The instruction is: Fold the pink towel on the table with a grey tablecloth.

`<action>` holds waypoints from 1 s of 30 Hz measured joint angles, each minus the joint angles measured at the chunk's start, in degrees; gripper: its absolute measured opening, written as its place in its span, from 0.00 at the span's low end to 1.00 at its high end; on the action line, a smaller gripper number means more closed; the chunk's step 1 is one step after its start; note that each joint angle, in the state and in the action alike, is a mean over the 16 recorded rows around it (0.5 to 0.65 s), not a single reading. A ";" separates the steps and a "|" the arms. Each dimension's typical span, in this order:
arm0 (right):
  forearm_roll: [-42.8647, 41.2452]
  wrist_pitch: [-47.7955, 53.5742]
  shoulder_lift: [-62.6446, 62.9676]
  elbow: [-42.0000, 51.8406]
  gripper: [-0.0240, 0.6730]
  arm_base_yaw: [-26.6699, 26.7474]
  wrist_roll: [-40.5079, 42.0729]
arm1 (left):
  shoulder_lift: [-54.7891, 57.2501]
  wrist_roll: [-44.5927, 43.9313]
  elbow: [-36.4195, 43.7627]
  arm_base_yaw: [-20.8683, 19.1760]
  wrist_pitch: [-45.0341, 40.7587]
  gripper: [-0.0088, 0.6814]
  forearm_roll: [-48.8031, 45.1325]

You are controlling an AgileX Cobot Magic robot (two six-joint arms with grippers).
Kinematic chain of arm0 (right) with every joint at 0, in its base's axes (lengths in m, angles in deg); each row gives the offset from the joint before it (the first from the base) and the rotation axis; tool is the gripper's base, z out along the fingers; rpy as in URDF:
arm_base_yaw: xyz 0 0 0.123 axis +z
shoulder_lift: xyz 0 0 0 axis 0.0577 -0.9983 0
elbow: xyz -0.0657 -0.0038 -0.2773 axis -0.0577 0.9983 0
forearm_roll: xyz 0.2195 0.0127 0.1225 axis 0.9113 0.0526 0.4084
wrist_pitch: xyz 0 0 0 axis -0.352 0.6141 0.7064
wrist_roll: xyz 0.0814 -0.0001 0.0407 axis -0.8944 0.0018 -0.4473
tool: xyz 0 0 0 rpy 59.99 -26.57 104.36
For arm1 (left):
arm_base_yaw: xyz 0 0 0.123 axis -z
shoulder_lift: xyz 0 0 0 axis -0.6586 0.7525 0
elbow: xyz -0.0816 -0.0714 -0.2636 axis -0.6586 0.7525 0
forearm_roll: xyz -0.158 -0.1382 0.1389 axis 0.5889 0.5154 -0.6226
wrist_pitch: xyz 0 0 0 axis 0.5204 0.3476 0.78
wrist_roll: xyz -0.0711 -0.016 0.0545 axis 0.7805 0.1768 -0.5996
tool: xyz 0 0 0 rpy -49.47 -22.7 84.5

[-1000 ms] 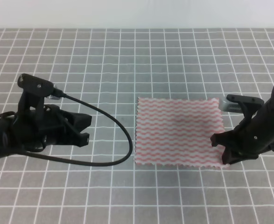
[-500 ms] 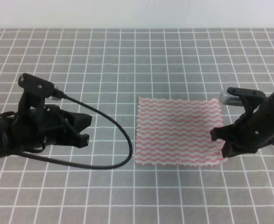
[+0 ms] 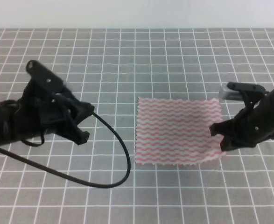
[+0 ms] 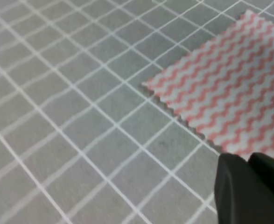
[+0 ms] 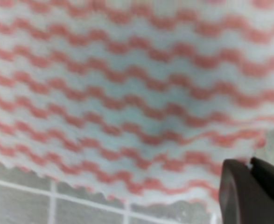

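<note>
- On the left of the high view, the left gripper (image 3: 83, 125) hovers over the table with a grey tablecloth (image 3: 127, 56), well apart from the cloth; compared with half a second ago, the arm is raised and tilted, its camera block sitting higher and its tip angled down toward the right. Whether its fingers are spread or pressed together cannot be told.
- Below that arm, a black cable (image 3: 113, 154) loops lower toward the near edge than before.
- Right of centre lies the pink towel (image 3: 176, 130), flat and spread over several grid squares, its left edge and far edge unchanged from the earlier frame.
- At the towel's near right corner, the right gripper (image 3: 219, 139) is pinching the cloth; that corner, already starting to lift half a second ago, is now lifted slightly and pulled inward, leaving the near edge slanted upward to the right.
- Left wrist view: the towel's zigzag-cut corner (image 4: 148, 85) rests on the grid, wavy pink and white stripes clear.
- Right wrist view: the striped cloth (image 5: 127, 93) fills the frame, rippled near the dark fingertips (image 5: 239, 186), its scalloped edge raised above the grey surface.
</note>
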 joint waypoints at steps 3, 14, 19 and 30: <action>0.67 -0.11 0.01 -0.54 0.01 0.00 0.92 | 0.29 0.10 -1.61 2.11 2.78 0.26 -2.54; 2.49 -0.79 0.04 -1.86 0.01 0.00 3.85 | 3.87 -2.94 -5.32 15.86 17.26 0.64 -8.29; 2.52 -1.48 0.04 -1.88 0.01 0.00 4.23 | 6.71 -5.70 -5.66 21.02 22.12 0.66 -8.39; 2.50 -2.72 0.08 -3.44 0.01 0.00 4.55 | 11.60 -9.02 -6.05 24.85 24.17 0.66 -7.98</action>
